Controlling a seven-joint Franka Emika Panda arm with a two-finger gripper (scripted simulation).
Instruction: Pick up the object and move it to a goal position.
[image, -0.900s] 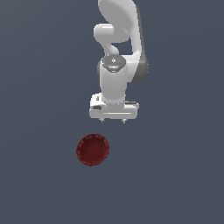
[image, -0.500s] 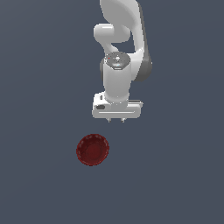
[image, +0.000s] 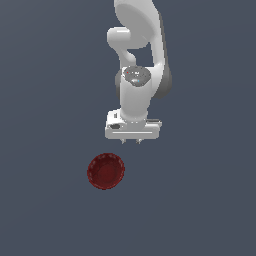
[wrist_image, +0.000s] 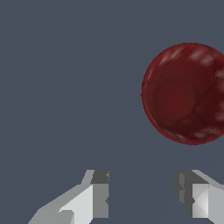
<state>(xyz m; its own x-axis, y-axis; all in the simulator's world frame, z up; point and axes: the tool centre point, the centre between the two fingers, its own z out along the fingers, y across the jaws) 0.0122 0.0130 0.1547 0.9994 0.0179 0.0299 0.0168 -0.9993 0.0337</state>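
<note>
A small round dark red bowl (image: 106, 171) lies on the flat grey floor, toward the exterior view's left of the arm. It also shows in the wrist view (wrist_image: 186, 93), whole except for one edge cut by the frame. My gripper (image: 133, 141) hangs above the floor, apart from the bowl, a little to the exterior view's right of it and behind. Its fingers (wrist_image: 99, 194) stand apart with nothing between them, so it is open and empty.
The white arm (image: 137, 65) rises behind the gripper. Only the plain grey floor (image: 45, 100) surrounds the bowl.
The gripper has come lower and a little toward the bowl. The bowl has not moved.
</note>
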